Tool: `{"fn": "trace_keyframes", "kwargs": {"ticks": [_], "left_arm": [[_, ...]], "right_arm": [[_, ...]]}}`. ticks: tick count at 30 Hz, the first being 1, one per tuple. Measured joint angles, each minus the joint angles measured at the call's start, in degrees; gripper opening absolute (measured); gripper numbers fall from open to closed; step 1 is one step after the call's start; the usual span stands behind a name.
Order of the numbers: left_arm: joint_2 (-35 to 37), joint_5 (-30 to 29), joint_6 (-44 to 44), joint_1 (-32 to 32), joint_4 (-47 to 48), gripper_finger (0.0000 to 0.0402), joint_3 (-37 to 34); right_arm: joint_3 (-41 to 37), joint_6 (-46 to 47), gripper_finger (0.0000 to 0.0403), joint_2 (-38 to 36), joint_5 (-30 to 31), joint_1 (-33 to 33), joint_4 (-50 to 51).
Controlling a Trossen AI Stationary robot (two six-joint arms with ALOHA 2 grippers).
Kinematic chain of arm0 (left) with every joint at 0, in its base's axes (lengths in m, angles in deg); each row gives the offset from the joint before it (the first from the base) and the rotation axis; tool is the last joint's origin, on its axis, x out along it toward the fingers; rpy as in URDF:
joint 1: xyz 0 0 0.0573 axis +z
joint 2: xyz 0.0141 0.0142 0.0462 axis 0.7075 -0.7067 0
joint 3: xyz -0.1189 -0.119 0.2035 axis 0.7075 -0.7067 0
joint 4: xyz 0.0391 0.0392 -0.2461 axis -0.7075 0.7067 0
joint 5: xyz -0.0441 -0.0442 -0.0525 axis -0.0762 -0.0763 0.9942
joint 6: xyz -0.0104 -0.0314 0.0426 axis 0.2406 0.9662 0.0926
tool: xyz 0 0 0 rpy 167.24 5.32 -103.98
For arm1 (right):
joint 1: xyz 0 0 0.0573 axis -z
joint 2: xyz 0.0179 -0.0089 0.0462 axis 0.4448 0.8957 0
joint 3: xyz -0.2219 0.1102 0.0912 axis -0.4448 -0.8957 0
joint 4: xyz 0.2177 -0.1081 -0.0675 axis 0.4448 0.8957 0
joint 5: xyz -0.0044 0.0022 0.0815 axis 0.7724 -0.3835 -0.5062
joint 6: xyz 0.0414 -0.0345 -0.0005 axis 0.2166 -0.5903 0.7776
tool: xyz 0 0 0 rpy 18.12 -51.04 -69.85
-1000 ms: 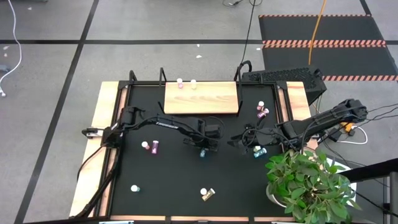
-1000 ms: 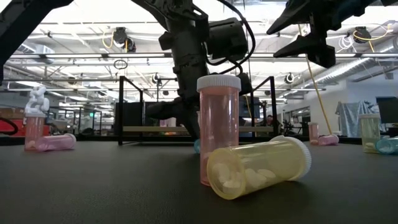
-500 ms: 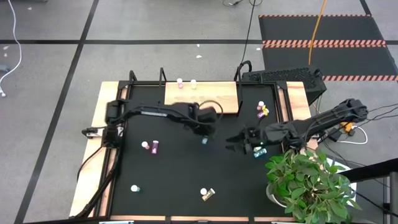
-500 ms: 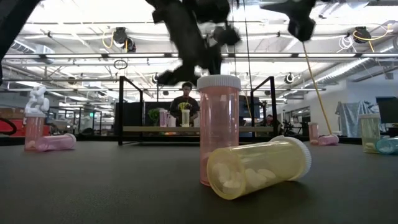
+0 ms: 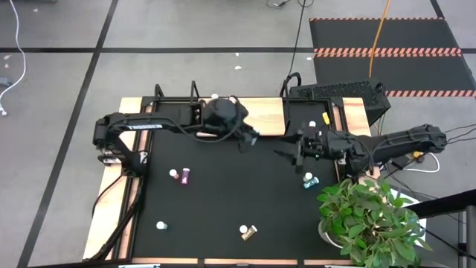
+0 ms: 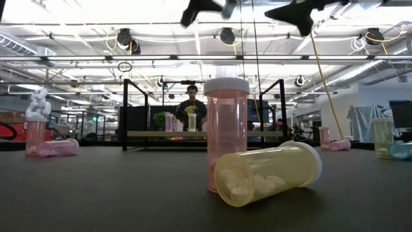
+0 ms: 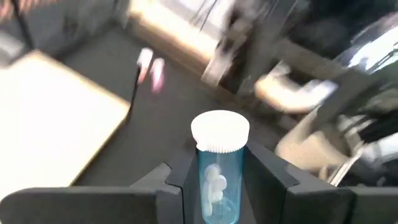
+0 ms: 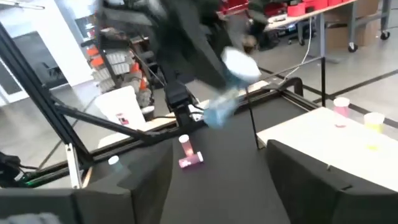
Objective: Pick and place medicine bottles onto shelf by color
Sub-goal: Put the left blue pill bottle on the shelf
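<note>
Jaws: left gripper [image 7: 221, 186] pinches a teal-blue, white-capped medicine bottle [image 7: 219, 167]; right gripper [image 8: 217, 168] spread, empty.
Bottle hangs over the front edge of the light-wood shelf board [image 5: 260, 117], having travelled up from mid-table a second ago. Risk, judged: fast swing could loosen the bottle or topple the pink and pale bottles on the shelf's back edge.

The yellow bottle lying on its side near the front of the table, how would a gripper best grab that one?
Probably from straight above, fingers closing across the middle of the yellow bottle's round body. It lies flat, cap sideways, leaning against the upright pink bottle, so approach from its free side.
</note>
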Motion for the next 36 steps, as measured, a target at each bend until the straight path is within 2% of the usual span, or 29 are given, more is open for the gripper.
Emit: {"fn": "trace_keyframes", "kwargs": {"ticks": [6,10,14,20,25,31,36], "left_arm": [[0.8,0.0,-1.6,0.6,-12.4,0.0108,0.0],[0.8,0.1,-3.2,1.4,-17.4,0.0108,0.0],[0.8,0.5,-7.5,2.8,-17.9,0.0108,0.0],[0.3,10.9,-15.0,5.1,-23.6,0.0108,0.0],[-0.1,14.1,-20.0,5.1,-25.6,0.0108,0.0],[-1.6,14.2,-21.8,5.1,-25.7,0.0108,0.0],[-3.5,13.9,-22.1,5.1,-26.6,0.0108,0.0]], "right_arm": [[0.0,0.5,0.0299,1.2,-13.8,9.0,-8.4],[0.0,4.9,0.03,2.8,-21.4,15.2,-14.6],[0.0,6.2,0.0292,4.5,-26.6,20.1,-19.3],[0.0,11.4,0.0281,7.7,-35.5,25.6,-28.1],[0.0,7.2,0.027,9.0,-36.9,26.2,-32.8],[0.0,2.6,0.025,9.0,-38.2,26.2,-30.5],[0.0,2.3,0.0234,9.2,-38.8,26.2,-30.0]]}}
